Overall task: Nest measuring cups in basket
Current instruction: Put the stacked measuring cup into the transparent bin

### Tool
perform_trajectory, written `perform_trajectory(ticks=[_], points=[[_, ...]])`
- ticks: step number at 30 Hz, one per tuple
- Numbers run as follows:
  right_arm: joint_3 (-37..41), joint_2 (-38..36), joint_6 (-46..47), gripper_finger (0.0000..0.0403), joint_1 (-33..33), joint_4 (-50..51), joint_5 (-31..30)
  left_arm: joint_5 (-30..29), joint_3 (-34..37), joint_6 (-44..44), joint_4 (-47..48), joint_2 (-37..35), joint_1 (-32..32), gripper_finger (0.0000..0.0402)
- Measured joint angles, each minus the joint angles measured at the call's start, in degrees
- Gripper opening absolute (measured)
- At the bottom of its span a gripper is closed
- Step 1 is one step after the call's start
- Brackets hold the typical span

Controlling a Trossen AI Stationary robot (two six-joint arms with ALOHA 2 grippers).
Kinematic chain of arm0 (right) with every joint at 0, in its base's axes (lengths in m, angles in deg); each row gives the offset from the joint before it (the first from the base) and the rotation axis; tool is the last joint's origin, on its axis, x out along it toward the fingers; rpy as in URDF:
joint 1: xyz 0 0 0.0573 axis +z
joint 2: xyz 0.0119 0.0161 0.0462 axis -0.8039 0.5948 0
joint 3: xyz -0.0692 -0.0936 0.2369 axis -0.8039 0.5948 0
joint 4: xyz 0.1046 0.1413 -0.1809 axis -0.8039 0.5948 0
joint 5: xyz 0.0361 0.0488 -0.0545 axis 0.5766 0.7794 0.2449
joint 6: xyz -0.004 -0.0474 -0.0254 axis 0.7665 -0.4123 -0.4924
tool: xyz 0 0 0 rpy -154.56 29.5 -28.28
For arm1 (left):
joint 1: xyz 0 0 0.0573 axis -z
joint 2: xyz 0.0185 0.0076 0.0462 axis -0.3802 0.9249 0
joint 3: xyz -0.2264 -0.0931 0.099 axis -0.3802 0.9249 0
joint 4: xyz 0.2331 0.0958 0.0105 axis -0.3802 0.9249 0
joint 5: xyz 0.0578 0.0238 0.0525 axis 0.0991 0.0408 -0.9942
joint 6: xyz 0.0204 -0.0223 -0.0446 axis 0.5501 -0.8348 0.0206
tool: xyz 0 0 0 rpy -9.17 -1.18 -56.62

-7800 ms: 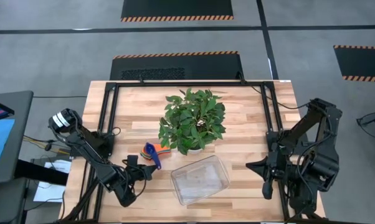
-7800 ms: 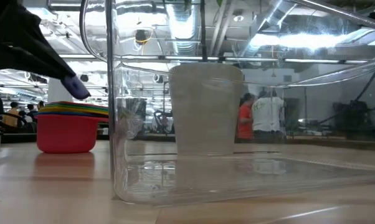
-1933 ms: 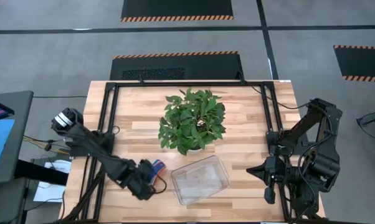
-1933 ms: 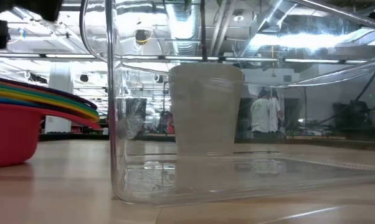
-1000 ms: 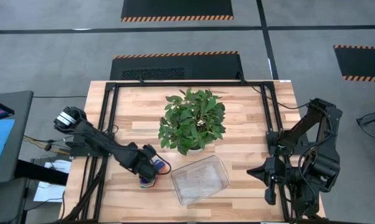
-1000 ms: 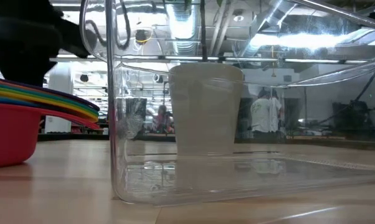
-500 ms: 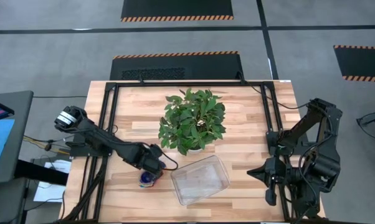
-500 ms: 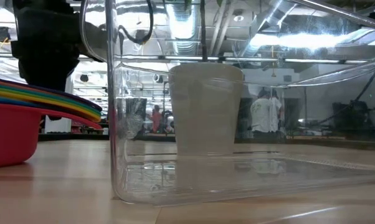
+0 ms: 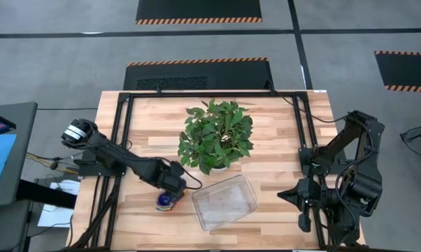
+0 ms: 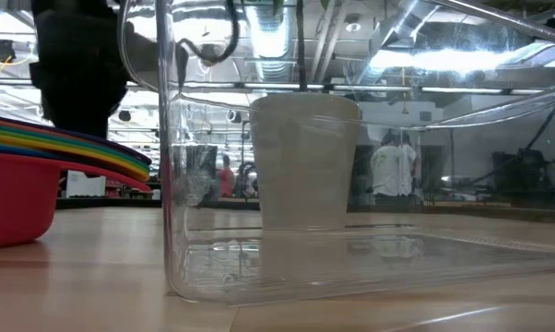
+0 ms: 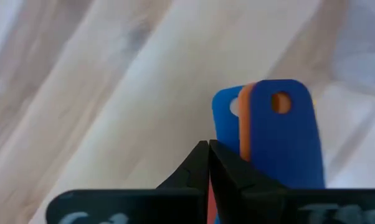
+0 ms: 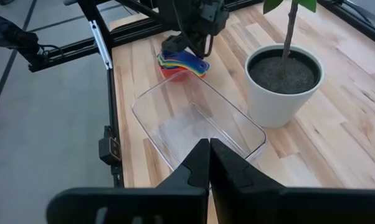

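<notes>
Looking first at the measuring cups point(image 9: 166, 202), we find them stacked one inside another on the wooden table point(image 9: 280, 133), just beside the left short end of the basket point(image 9: 225, 203) and not in it. In the low view the stack point(image 10: 38, 175) shows a red cup at the bottom, with orange, yellow, green and blue rims layered above it and the handles fanning toward the basket wall point(image 10: 167, 184). In the right wrist view the same stack point(image 12: 182, 64) sits just beyond the far end of the clear tray point(image 12: 197, 127), which holds nothing.

We see the left gripper point(image 9: 173, 186) directly over the stack, its dark body reaching down just behind the cups in the low view point(image 10: 75, 69). In the left wrist view its two fingers point(image 11: 207, 163) are pressed together tip to tip with nothing between them, and the flat blue and orange handles point(image 11: 278, 134) lie just beside those tips; we cannot tell whether the tips touch the handles.

Beyond the basket, toward the far side of the table, stands the potted plant point(image 9: 216, 134), its white pot point(image 12: 284, 84) close to the long side of the tray.

We find the right gripper point(image 9: 299, 192) well apart from all this, waiting near the table's right edge; in its own wrist view the fingers point(image 12: 207, 165) meet at the tips and hold nothing.

People stand in the room point(image 10: 388, 171) behind the table, seen through the clear plastic.
</notes>
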Motion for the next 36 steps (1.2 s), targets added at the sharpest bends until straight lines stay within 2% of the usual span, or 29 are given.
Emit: perform_trajectory(ticks=[8,14,25,33,36], points=[[0.0,0.0,-1.1,0.0027,0.0,-0.2,0.5,-0.8,0.0,1.4,-2.5,-0.6,-0.5,0.0000],[0.0,0.0,-1.0,0.0027,0.0,-0.2,0.6,0.1,-0.1,1.6,3.5,0.1,-0.9,0.0000],[0.0,0.0,-1.3,0.0027,0.0,-0.1,0.6,1.9,-0.1,8.0,-6.7,-0.1,-1.5,0.0000],[0.0,0.0,-1.3,0.0027,0.0,-0.2,0.7,-0.6,0.0,3.4,0.1,-0.1,-1.5,0.0000],[0.0,0.0,-1.3,0.0027,0.0,-0.2,0.7,-3.3,0.0,0.3,1.5,-0.1,-1.6,0.0000]])
